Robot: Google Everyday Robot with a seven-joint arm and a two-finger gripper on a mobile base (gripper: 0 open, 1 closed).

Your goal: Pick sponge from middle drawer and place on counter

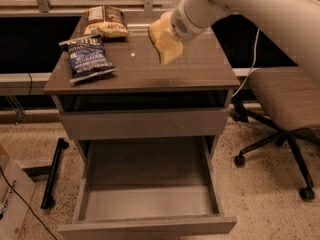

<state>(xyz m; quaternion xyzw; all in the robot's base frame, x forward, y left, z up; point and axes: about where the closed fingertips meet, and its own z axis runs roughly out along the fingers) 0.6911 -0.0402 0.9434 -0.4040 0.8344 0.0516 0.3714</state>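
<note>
Overhead, the gripper (166,43) hangs above the rear of the counter (200,74), right of a blue chip bag (89,58) and a brown chip bag (106,21); whether it grasps anything cannot be told; the sponge cannot be distinguished from its yellow padding. Below, the middle drawer (145,204) stands pulled open.

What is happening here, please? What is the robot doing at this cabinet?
The robot's arm reaches in from the upper right, and its gripper hovers over the middle of the counter. The drawer below is pulled open, and no sponge shows on its floor. Whether the gripper carries the sponge cannot be told, because its own yellow padding looks alike. Two chip bags lie on the counter's left side, one blue and one brown.
</note>
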